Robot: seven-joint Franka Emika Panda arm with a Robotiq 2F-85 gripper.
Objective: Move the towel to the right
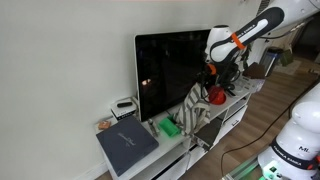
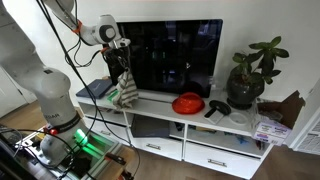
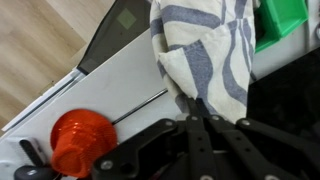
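A low white media console (image 2: 158, 103) runs along a pale wall, with a large black flat screen (image 2: 176, 55) standing on it and light wooden floor (image 3: 35, 45) in front, seen in the exterior views. My gripper (image 3: 196, 108) is clenched on the white towel with grey-blue stripes (image 3: 205, 50); the black fingers (image 3: 183, 128) meet on a bunched fold of the cloth, and the rest hangs away from them in loose pleats. In both exterior views the towel (image 2: 125, 92) dangles in front of one end of the screen, over the console top; I cannot tell whether its lower hem touches the surface. My arm, white with orange bands (image 1: 238, 38), reaches in from above, past the side of the screen. Near the towel lies a round red hat (image 2: 187, 103) on the console top, apart from the cloth. Beyond the hat, in an exterior view, a small black object (image 2: 217, 107) lies beside a green leafy plant in a dark pot (image 2: 250, 78). On the towel's other side a bright green open-topped box stands on the top, and next to it a dark grey flat folder (image 1: 127, 143) juts over the end of the console.
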